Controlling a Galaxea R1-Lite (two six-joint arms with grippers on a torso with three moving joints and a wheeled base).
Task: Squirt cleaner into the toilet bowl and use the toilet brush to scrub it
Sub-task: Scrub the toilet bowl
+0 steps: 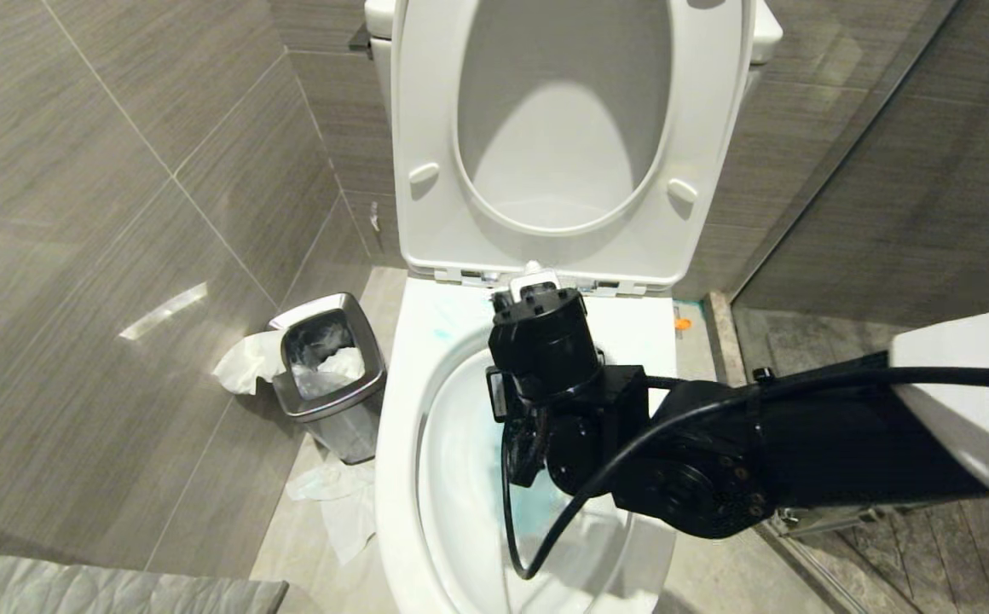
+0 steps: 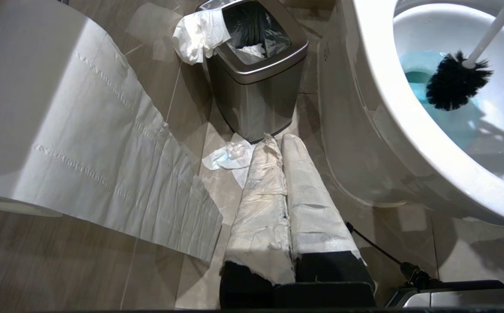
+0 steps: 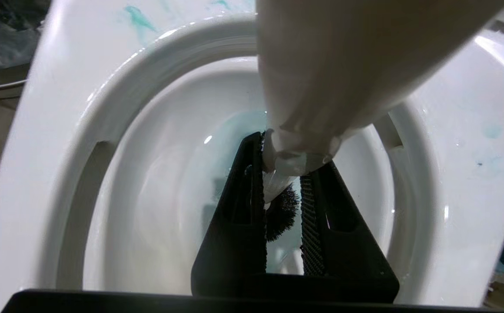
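The toilet bowl stands with seat and lid raised. Turquoise cleaner tints the pool in the basin, and thin streaks of it mark the rim. My right arm reaches over the bowl. Its gripper points down and is shut on the white handle of the toilet brush. The handle's end pokes out above the wrist. The black bristle head is low inside the basin, at the tinted water. My left gripper, its fingers wrapped in white, is shut and empty, low beside the bowl's outer wall.
A square steel bin with tissue hanging over its edge stands left of the toilet. Crumpled tissue lies on the floor by it. A toilet paper roll hangs close to the left gripper. Tiled walls close in on both sides.
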